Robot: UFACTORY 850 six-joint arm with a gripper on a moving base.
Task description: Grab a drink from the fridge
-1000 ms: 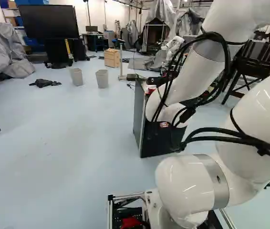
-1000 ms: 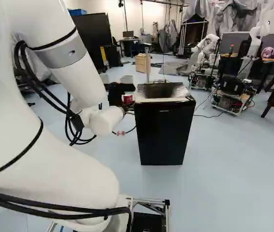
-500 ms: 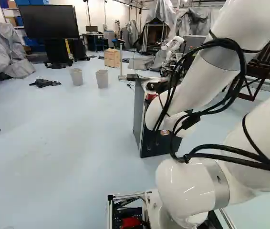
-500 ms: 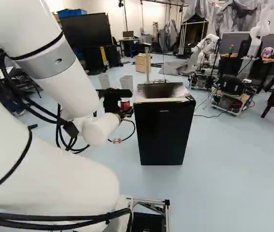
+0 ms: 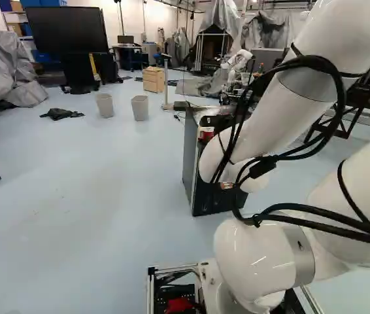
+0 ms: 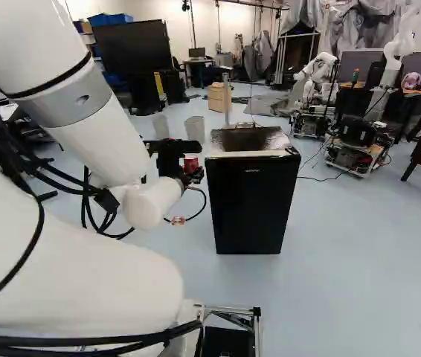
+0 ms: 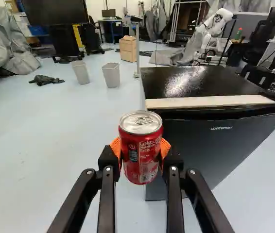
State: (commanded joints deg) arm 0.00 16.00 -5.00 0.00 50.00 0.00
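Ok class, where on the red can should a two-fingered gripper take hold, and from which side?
Probably best around the middle of the can, coming in level from the side, a finger on each flank. It is upright with a round, straight wall, while its top offers only a rim and small pull tab. The gripper holds it so, orange pads on opposite sides.

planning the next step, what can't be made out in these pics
- Inside of the black box-shaped fridge: all views, closed door and walls.
- Far side and underside of the red metal can: wrist view, turned away.
- Inner faces of the orange pads on the gripper: wrist view, behind the can.
- Fridge's front, partly: left base view, behind the white arm.
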